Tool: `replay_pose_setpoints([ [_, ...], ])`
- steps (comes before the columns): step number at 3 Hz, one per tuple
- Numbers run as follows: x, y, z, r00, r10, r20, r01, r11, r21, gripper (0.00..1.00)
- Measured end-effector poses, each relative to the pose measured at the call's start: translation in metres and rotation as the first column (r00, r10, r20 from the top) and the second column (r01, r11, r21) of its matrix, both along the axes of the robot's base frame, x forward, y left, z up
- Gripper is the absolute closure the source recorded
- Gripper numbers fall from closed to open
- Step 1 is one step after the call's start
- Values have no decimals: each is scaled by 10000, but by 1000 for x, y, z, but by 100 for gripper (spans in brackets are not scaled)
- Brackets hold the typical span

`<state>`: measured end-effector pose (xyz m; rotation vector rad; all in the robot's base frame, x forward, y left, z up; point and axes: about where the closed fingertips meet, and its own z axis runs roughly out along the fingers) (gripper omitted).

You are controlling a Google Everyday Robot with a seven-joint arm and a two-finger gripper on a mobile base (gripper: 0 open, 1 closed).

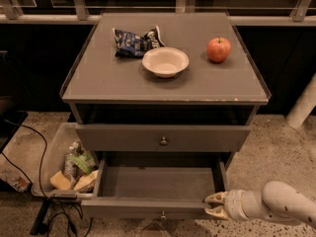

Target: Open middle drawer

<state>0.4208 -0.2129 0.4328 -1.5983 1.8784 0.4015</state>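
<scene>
The middle drawer [158,206] is a grey wooden drawer with a low flat front and a small round knob [162,215]. It stands pulled well out of the cabinet, and its inside looks empty. My gripper [215,205] reaches in from the lower right on a cream arm. Its two fingers sit one above and one below the right end of the drawer's front, closed on it. Above is a taller, wider grey drawer front [123,138], which is shut. Any drawer lower down is hidden under the open one.
On the cabinet top [123,83] lie a blue snack bag [134,41], a white bowl [165,61] and a red apple [218,49]. A clear bin [49,157] with packets stands on the floor at the left, with cables [34,147] beside it. A white post [303,105] rises at the right.
</scene>
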Motion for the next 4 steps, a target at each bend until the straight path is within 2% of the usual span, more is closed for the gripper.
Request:
replay_pose_setpoints([
  [1, 0, 0, -1, 10000, 3, -11, -3, 10000, 8, 30],
  [2, -5, -7, -14, 9992, -231, -320, 231, 9997, 11, 5],
  [3, 0, -1, -20, 9989, -211, -425, 211, 9998, -15, 0],
  [4, 0, 0, -20, 9989, -206, -428, 205, 9998, -13, 0],
])
